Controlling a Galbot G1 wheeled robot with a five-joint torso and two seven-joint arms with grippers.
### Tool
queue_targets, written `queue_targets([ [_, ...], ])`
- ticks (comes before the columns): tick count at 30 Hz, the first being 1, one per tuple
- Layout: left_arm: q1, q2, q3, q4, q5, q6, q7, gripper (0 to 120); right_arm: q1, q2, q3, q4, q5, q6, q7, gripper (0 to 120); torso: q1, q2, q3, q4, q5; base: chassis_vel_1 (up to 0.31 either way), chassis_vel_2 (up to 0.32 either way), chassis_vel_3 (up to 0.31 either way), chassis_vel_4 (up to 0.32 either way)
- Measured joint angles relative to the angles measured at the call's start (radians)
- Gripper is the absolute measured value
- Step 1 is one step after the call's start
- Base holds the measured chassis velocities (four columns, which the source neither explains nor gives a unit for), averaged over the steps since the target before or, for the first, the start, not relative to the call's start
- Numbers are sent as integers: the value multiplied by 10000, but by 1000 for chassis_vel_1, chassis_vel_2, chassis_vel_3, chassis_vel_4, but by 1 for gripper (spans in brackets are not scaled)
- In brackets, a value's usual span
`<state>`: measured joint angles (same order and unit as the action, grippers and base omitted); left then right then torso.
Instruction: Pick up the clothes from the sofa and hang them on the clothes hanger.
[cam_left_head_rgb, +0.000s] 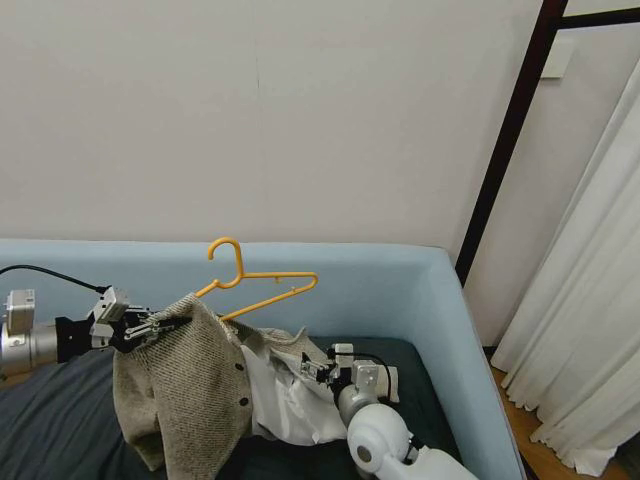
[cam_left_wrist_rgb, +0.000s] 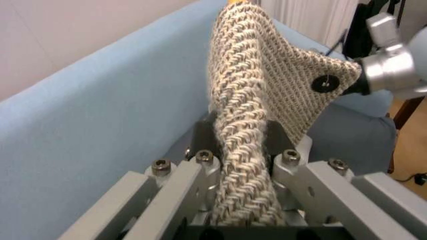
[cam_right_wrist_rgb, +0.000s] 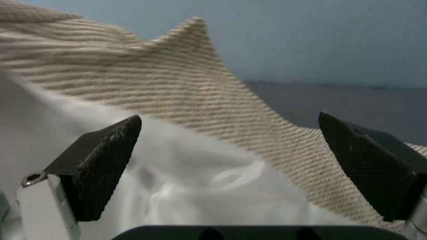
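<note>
- My left gripper (cam_left_head_rgb: 150, 325) is clamped tight on a bunched fold at the upper edge of the knit cardigan (cam_left_head_rgb: 190, 390). In the left wrist view the wool is squeezed between both fingers (cam_left_wrist_rgb: 200, 142).
- The cardigan hangs from that grip in front of the sofa (cam_left_head_rgb: 400, 280), and its lower part drapes toward the dark seat cushion (cam_left_head_rgb: 50, 430).
- The orange hanger (cam_left_head_rgb: 262, 285) sits just beside the held edge, with one end seemingly tucked under the knit. I cannot tell what is carrying it.
- My right gripper (cam_left_head_rgb: 318, 368) is low by the seat with its jaws spread wide and nothing held. It faces the cardigan's crumpled white lining, showing at its open front.
- I judge the cardigan to be soft and limp, with a bit of weight to it. The chunky weave should give good friction, but it will stretch under its own load, and open loops may snag on a fingertip or the hanger's hook.
- The best hold looks to be a doubled part, the shoulder or the band near a button (cam_left_wrist_rgb: 325, 83). A single layer would pull out of shape.
- The white cloth looks thinner and smoother, so I would expect it to slip more easily.
</note>
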<state>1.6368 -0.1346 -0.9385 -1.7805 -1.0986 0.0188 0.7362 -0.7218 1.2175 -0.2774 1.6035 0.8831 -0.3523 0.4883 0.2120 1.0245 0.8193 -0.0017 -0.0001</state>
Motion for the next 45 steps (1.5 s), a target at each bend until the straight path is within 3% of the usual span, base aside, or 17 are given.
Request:
queue_targets([
  [8, 21, -11, 35, 269, 151, -66, 122, 8, 996, 988, 562, -2032, 160, 422, -1141, 100, 1, 0, 1, 3, -1, 0, 0, 0, 0],
  [15, 10, -26, 30, 646, 206, -196, 210, 8, 1258, 1768, 1494, -3922, -1445, 474, -4648, 100, 1, 0, 1, 2, -1, 0, 0, 0, 0],
  [17, 44, -69, 59, 809, 283, -250, 215, 8, 1252, 1986, 1901, -4775, -2337, 885, -6222, 100, 0, 0, 0, 2, -1, 0, 0, 0, 0],
  [18, 44, -69, 59, 809, 283, -250, 215, 8, 1252, 1986, 1901, -4775, -2337, 885, -6222, 100, 0, 0, 0, 2, -1, 0, 0, 0, 0],
  [22, 69, -75, 93, 879, 292, -267, 213, 8, 1223, 2251, 2482, -6077, -3485, 1597, -8210, 100, 1, 0, 1, 2, -1, 0, 0, 0, 0],
  [33, 70, 130, 26, 919, 235, -272, 216, 8, 1196, 2489, 2767, -6482, -3015, 2325, -10207, 100, 1, 0, 0, 2, 0, 0, 0, 0, 0],
  [40, 110, 165, 26, 889, 272, -272, 216, 8, 1391, 2608, 2919, -7115, -2637, 3319, -12076, 86, 0, 0, 0, 2, 0, 0, 0, 0, 0],
  [45, 140, 169, 26, 895, 285, -272, 224, 8, 1903, 2872, 3312, -8119, -2801, 4135, -13710, 98, 1, -1, 0, 2, 0, 0, 0, 0, 0],
])
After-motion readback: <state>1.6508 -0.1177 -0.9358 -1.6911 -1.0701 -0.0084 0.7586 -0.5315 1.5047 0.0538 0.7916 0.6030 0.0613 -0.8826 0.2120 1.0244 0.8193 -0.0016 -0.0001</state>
